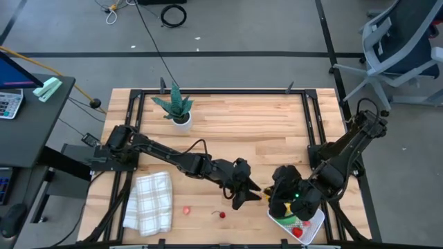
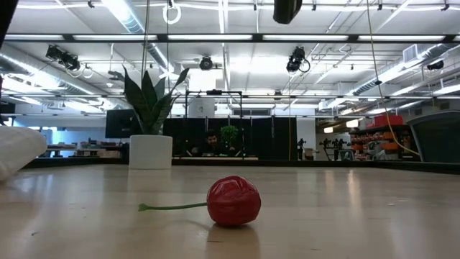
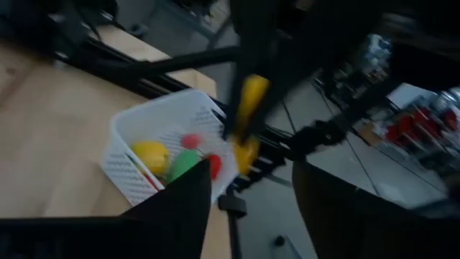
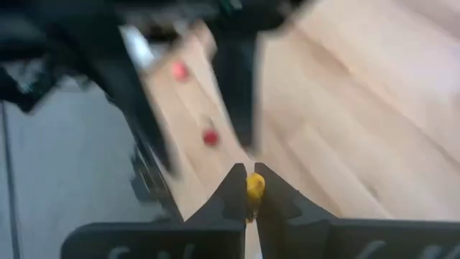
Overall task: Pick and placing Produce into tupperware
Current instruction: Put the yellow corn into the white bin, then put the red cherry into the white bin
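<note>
Nearest, a red stemmed toy cherry (image 2: pixel 233 201) lies on the wooden desk (image 1: pixel 235 124). At four o'clock, a small yellow toy piece (image 4: pixel 255 186) is pinched by the right gripper (image 4: pixel 249 193) above the white mesh tupperware (image 1: pixel 315 227); the left gripper (image 3: pixel 251 191) fingers are spread.

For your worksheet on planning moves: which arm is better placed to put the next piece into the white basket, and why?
Right, probably. The right gripper is already shut on a yellow piece and hangs at the basket. The left gripper is open and empty nearby; the cherry and pink piece lie on the table.
</note>
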Controlling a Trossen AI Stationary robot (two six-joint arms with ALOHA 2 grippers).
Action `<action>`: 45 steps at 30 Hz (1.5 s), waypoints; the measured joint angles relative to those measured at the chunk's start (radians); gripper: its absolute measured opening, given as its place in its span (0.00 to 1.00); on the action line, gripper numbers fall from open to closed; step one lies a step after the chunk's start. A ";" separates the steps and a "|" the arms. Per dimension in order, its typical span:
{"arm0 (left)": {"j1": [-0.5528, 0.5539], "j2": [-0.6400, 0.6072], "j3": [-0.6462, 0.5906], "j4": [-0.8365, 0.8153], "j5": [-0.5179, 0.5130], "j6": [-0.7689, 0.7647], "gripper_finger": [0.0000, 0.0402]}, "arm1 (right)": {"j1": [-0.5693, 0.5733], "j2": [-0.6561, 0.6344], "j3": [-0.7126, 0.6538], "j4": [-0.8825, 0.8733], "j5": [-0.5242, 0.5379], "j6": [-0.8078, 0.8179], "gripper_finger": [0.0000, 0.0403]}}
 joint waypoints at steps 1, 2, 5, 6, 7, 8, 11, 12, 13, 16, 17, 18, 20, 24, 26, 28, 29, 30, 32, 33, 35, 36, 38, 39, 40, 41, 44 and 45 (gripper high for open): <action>-0.002 0.000 0.000 0.000 0.017 -0.001 0.52 | 0.012 0.000 0.000 -0.031 -0.023 0.029 0.03; -0.006 0.000 0.000 -0.002 0.032 -0.001 0.53 | 0.025 0.000 0.000 -0.067 -0.054 0.066 0.03; -0.017 0.000 0.000 -0.003 0.064 -0.026 0.56 | 0.074 0.000 0.000 -0.190 -0.183 0.204 0.03; -0.019 0.000 0.000 -0.004 0.066 -0.042 0.57 | 0.093 0.000 0.000 -0.229 -0.221 0.254 0.03; -0.023 0.000 0.000 -0.006 0.067 -0.059 0.57 | 0.115 0.000 0.000 -0.272 -0.258 0.312 0.04; -0.025 0.000 0.000 -0.007 0.067 -0.072 0.57 | 0.136 0.000 0.000 -0.308 -0.285 0.372 0.04; -0.025 0.000 0.000 -0.009 0.069 -0.078 0.57 | 0.200 0.000 0.000 -0.358 -0.320 0.534 0.04; -0.025 0.000 0.000 -0.009 0.068 -0.078 0.56 | 0.221 0.000 0.000 -0.355 -0.321 0.581 0.04; -0.024 0.000 0.000 -0.009 0.068 -0.078 0.56 | 0.240 0.000 0.000 -0.347 -0.324 0.615 0.04; -0.024 0.000 0.000 -0.009 0.067 -0.078 0.53 | 0.284 0.011 0.000 -0.317 -0.357 0.658 0.06; -0.024 0.000 0.000 -0.010 0.067 -0.078 0.53 | 0.295 0.023 0.000 -0.318 -0.368 0.661 0.07; -0.024 0.000 0.000 -0.010 0.068 -0.078 0.52 | 0.304 0.036 0.000 -0.318 -0.374 0.662 0.09; -0.024 0.000 0.000 -0.010 0.068 -0.077 0.50 | 0.315 0.072 0.000 -0.317 -0.392 0.661 0.14; -0.024 0.000 0.000 -0.010 0.068 -0.078 0.48 | 0.315 0.157 0.000 -0.317 -0.421 0.660 0.23; -0.024 0.000 0.000 -0.010 0.068 -0.078 0.47 | 0.310 0.196 0.000 -0.320 -0.421 0.656 0.29; -0.024 0.000 0.000 -0.011 0.068 -0.082 0.47 | 0.305 0.228 0.000 -0.326 -0.421 0.656 0.33; -0.024 0.000 0.000 -0.012 0.070 -0.091 0.47 | 0.303 0.242 0.000 -0.325 -0.421 0.656 0.36; -0.024 0.000 0.000 -0.016 0.078 -0.111 0.47 | 0.299 0.253 0.000 -0.325 -0.421 0.656 0.38; -0.024 -0.003 0.000 -0.046 0.129 -0.146 0.47 | 0.293 0.265 0.000 -0.322 -0.422 0.662 0.42; -0.024 -0.003 0.000 -0.069 0.169 -0.172 0.47 | 0.290 0.266 0.000 -0.319 -0.422 0.663 0.44; -0.030 -0.008 -0.001 -0.138 0.252 -0.227 0.46 | 0.283 0.261 0.000 -0.315 -0.421 0.664 0.46; -0.039 -0.009 -0.001 -0.172 0.282 -0.252 0.45 | 0.280 0.253 0.000 -0.315 -0.419 0.664 0.47; -0.066 -0.009 -0.001 -0.265 0.294 -0.264 0.45 | 0.272 0.232 0.000 -0.316 -0.390 0.663 0.47; -0.082 -0.009 -0.001 -0.323 0.295 -0.259 0.44 | 0.268 0.222 0.000 -0.317 -0.364 0.662 0.48; -0.097 -0.009 -0.001 -0.390 0.297 -0.256 0.43 | 0.264 0.215 0.000 -0.317 -0.329 0.659 0.48; -0.111 -0.009 -0.001 -0.456 0.293 -0.256 0.43 | 0.259 0.209 0.000 -0.316 -0.287 0.657 0.48; -0.153 -0.009 -0.002 -0.606 0.239 -0.256 0.41 | 0.247 0.192 0.000 -0.317 -0.149 0.653 0.47; -0.165 -0.009 -0.002 -0.630 0.204 -0.255 0.40 | 0.241 0.188 0.000 -0.317 -0.108 0.647 0.47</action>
